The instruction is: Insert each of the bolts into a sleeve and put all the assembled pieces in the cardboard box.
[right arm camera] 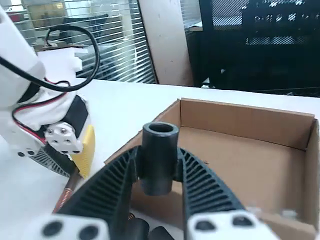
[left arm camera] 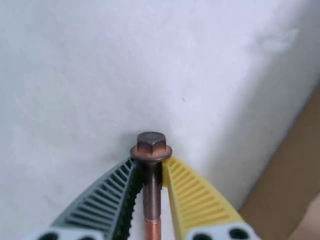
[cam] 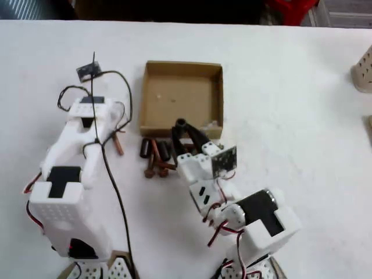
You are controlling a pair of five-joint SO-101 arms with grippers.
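Note:
My left gripper [left arm camera: 151, 167] is shut on a copper bolt [left arm camera: 151, 175], its hex head pointing away over the white table; from above the bolt [cam: 118, 142] lies low beside the box's left side. My right gripper [right arm camera: 159, 172] is shut on a black sleeve [right arm camera: 160, 157], held upright with its open bore up, just in front of the cardboard box [right arm camera: 240, 150]. From above the sleeve [cam: 181, 124] sits at the box's [cam: 152, 70] near wall. More black sleeves [cam: 154, 150] and copper bolts [cam: 157, 168] lie between the arms.
The left arm's body [cam: 70, 168] and its black cable [cam: 113, 186] occupy the table's left side. A pale perforated object [cam: 363, 70] stands at the right edge. The box interior holds nothing.

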